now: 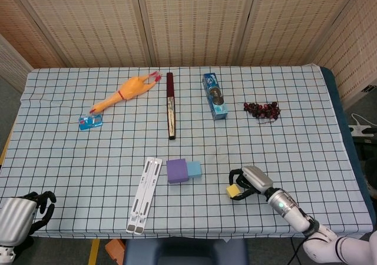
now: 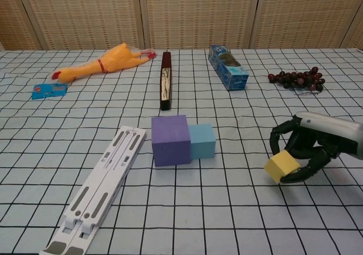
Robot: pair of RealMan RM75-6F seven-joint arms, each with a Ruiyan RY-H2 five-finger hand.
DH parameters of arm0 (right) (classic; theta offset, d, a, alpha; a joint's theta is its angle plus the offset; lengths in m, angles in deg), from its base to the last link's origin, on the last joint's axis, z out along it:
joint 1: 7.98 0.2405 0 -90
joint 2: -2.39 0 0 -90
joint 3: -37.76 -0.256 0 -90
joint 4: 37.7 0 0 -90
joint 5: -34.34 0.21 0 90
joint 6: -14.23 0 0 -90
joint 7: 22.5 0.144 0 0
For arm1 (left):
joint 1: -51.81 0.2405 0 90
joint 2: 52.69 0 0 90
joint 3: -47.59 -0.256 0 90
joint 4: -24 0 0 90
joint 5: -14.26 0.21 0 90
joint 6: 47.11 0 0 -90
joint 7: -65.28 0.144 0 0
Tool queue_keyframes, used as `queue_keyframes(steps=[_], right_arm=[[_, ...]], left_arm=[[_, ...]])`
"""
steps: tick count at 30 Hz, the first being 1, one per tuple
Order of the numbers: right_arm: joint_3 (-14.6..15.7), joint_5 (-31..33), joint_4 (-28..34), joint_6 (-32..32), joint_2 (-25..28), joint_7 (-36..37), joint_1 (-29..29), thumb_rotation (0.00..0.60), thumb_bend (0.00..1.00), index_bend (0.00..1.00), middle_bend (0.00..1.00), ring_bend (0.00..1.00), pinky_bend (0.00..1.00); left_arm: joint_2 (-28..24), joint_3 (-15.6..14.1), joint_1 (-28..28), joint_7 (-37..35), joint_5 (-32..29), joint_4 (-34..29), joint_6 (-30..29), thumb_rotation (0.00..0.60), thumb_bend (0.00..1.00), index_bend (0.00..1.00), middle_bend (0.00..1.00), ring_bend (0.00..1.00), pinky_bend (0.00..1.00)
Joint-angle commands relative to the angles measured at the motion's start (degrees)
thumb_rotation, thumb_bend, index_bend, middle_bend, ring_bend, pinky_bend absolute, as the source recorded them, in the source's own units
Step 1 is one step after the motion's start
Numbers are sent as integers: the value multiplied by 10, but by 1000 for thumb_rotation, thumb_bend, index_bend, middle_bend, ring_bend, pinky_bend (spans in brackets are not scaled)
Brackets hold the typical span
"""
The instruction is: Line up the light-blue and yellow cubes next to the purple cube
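Observation:
The purple cube (image 1: 177,171) (image 2: 170,139) stands near the table's front middle. The light-blue cube (image 1: 194,169) (image 2: 202,141) touches its right side. My right hand (image 1: 246,181) (image 2: 302,145) grips the small yellow cube (image 1: 232,190) (image 2: 281,166) in its fingers, tilted and raised off the cloth, to the right of the light-blue cube with a gap between them. My left hand (image 1: 22,211) sits at the table's front left corner with its fingers curled in and nothing in them; only the head view shows it.
A white folding stand (image 1: 144,195) (image 2: 99,190) lies left of the purple cube. Farther back lie a rubber chicken (image 1: 125,92), a dark stick (image 1: 170,105), a blue box (image 1: 215,96), grapes (image 1: 263,109) and a small blue card (image 1: 90,122).

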Motion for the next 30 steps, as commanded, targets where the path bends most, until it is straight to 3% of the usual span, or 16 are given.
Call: queue_keyframes(steps=[1,19,30], right_arm=[[-22,22,-12,13,-18,-5,11,600,2,619,940,1000,1000],[-93,118,-86,48,-120,-27,21,600,2,621,940,1000,1000],[-122,157,-105,88,-147,-25,30,600,2,621,940,1000,1000]], left_arm=[[0,0,0,0,1,0,0,600,464,522,709,636,843],[-1,-6,-3,-2,13,1,3,600,464,522,709,636,843],[-1,-7,-5,-1,13,2,6,600,465,522,709,637,842]])
